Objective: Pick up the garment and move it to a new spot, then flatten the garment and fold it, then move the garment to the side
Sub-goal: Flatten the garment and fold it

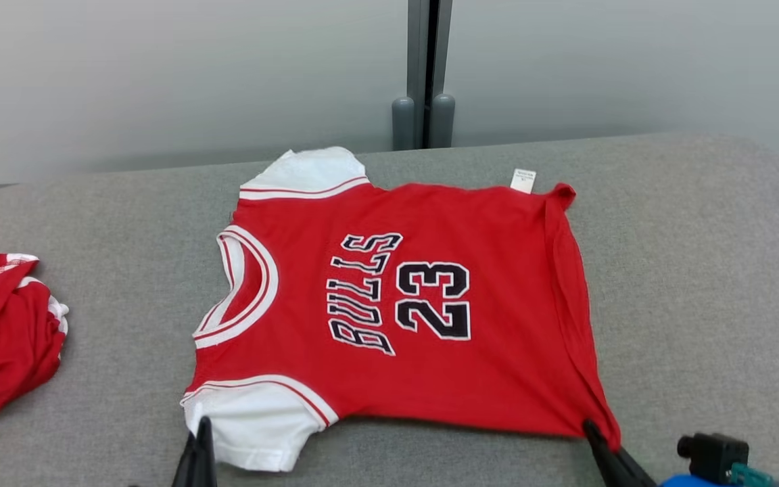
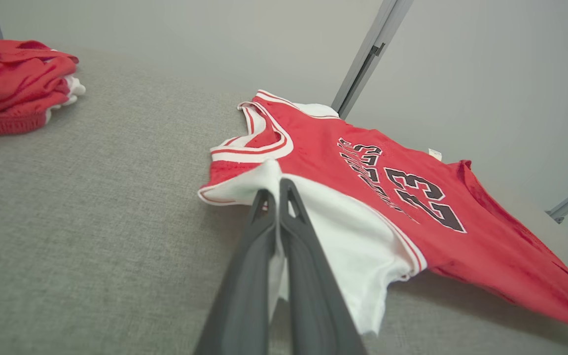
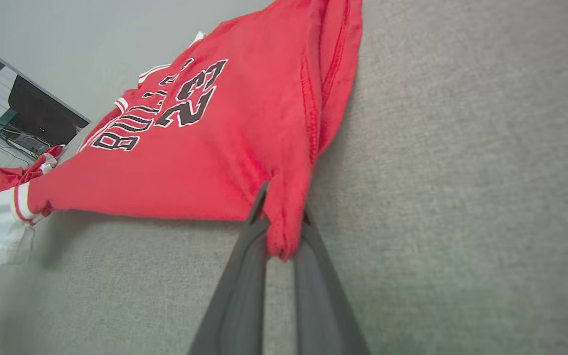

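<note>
Together — left hand [image 2: 276, 191], right hand [image 3: 284, 209] — pinch one jersey [image 1: 504, 352].

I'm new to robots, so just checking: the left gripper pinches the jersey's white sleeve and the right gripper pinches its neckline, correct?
Not quite. The right gripper is shut on the bottom hem corner of the jersey instead, as the right wrist view shows. The left gripper does pinch the white sleeve.

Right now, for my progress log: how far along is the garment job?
Done: the jersey lies spread, print up, on the grey table. In hand: left fingers are shut on its near white sleeve, right fingers on its near hem corner. Left: no fold shows yet, and the move aside.
</note>
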Tool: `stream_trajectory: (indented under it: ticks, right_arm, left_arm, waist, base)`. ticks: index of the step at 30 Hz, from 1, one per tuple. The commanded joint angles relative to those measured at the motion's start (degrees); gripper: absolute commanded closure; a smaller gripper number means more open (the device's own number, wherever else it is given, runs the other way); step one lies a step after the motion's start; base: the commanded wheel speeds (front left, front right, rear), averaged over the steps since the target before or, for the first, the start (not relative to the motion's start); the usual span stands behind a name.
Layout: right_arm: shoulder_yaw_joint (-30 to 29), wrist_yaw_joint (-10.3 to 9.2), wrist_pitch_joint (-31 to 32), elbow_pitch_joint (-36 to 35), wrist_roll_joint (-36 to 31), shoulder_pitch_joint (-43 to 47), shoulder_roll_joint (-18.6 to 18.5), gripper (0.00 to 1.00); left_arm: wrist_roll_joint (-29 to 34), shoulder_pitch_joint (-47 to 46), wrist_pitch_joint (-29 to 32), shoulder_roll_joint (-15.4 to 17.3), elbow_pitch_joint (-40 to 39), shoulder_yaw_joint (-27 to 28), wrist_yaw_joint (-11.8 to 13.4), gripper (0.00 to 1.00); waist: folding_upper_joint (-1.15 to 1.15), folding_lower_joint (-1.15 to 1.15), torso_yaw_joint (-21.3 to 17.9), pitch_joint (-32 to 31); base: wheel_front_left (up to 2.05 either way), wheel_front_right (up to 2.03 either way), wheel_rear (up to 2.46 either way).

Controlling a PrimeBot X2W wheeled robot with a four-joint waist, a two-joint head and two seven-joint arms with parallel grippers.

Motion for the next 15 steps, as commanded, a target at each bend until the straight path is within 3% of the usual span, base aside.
stream_trajectory:
  ticks: [1,7,15]
  right_arm:
    - [-0.2,0.03,0.0,-0.5,0.3,2.0,-0.4,1.0]
    - [0.4,0.03,0.0,-1.9,0.5,5.3,-0.3,1.0]
    - [0.7,0.03,0.7,-2.4,1.2,3.3,-1.0,1.0]
  left_arm:
    - [0.5,1.2,-0.1,0.0,-0.8,-0.4,0.6,1.0]
    - [0.3,3.5,-0.1,0.0,-1.2,-1.5,0.9,1.0]
    - [0.1,1.2,-0.1,0.2,-1.7,-1.9,0.4,1.0]
  waist:
    - [0.01,0.01,0.1,-0.3]
    - [0.01,0.01,0.3,-1.2]
    - [0.01,0.01,-0.2,-1.6]
  base:
    - [0.0,0.0,0.0]
    - [0.0,0.0,0.0]
    - [0.0,0.0,0.0]
